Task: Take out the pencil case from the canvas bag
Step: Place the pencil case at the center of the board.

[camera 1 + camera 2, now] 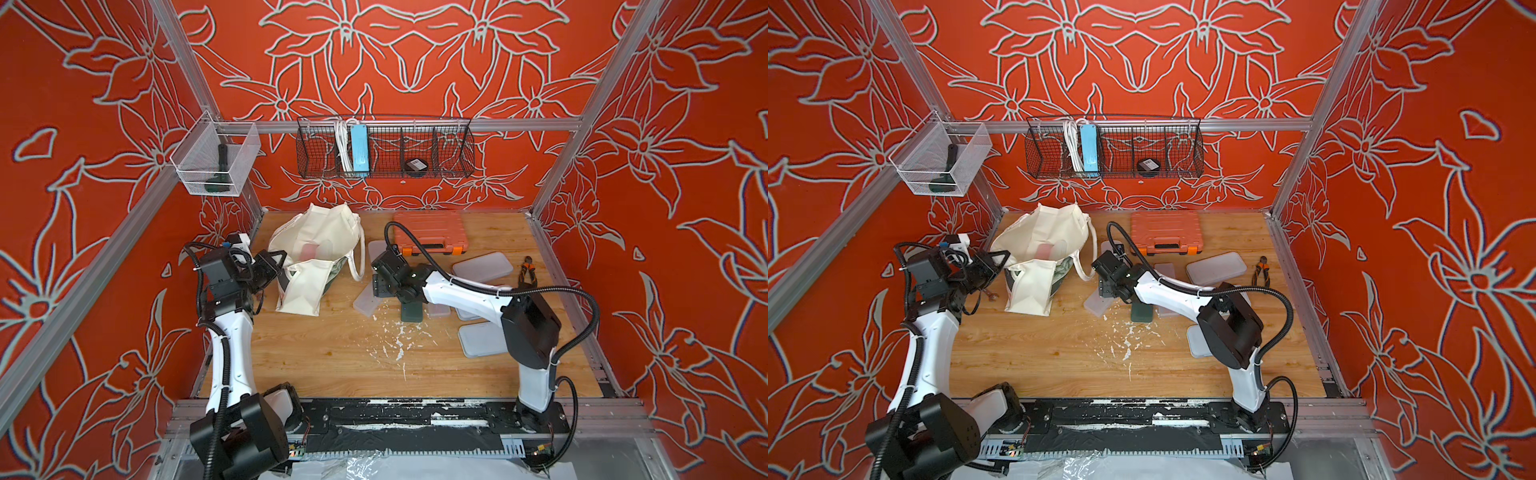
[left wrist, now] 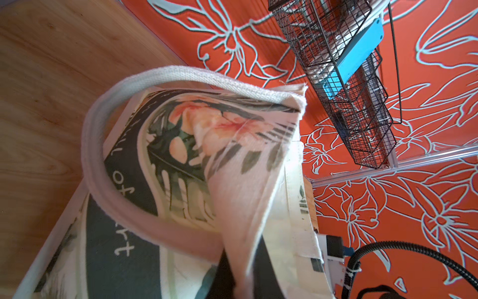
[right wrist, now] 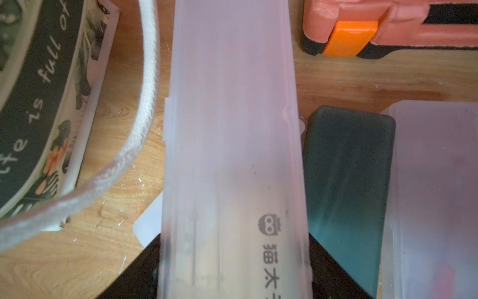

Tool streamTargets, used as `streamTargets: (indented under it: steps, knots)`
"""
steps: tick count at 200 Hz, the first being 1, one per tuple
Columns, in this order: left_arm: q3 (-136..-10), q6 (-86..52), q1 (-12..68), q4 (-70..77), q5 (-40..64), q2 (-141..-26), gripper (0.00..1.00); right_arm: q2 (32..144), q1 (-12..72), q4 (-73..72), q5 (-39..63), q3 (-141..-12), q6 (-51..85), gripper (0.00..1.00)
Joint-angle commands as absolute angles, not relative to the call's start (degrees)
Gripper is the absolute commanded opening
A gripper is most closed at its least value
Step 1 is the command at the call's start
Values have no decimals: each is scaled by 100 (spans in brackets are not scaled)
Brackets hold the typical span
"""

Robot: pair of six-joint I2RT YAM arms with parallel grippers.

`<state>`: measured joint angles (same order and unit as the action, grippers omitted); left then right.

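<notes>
Our left hand (image 1: 277, 266) pinches the canvas bag (image 1: 320, 237) rim at ten o'clock; our right hand (image 3: 234, 240) grips the translucent pencil case (image 3: 230, 116).

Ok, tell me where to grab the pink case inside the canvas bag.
Pinch the pink case across its narrow width, coming straight down through the open mouth of the canvas bag. It seems to lie flat at the bottom, walled by cloth, so a side approach is blocked.

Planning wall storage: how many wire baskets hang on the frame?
2: a white mesh basket on the left side rail, and a long black wire basket on the back rail. None appears hidden.
</notes>
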<state>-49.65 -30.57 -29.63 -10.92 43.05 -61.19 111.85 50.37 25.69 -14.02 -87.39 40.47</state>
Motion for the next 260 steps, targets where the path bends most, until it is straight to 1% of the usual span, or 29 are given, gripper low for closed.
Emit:
streamTargets:
  steps: [1,193,260]
  knots:
    - [-4926,-3235,-3065,-639,4447,-5943,0,11442,4945,2760,-1444,-9226,3955,64]
    - [-4884,-3180,-3272,-598,4852,-6063,0,13668,4328,3269,-1349,-12255,3862,64]
    - [-4893,-3074,-3342,-581,4938,-6073,0,14044,4186,2932,-1328,-12462,3942,64]
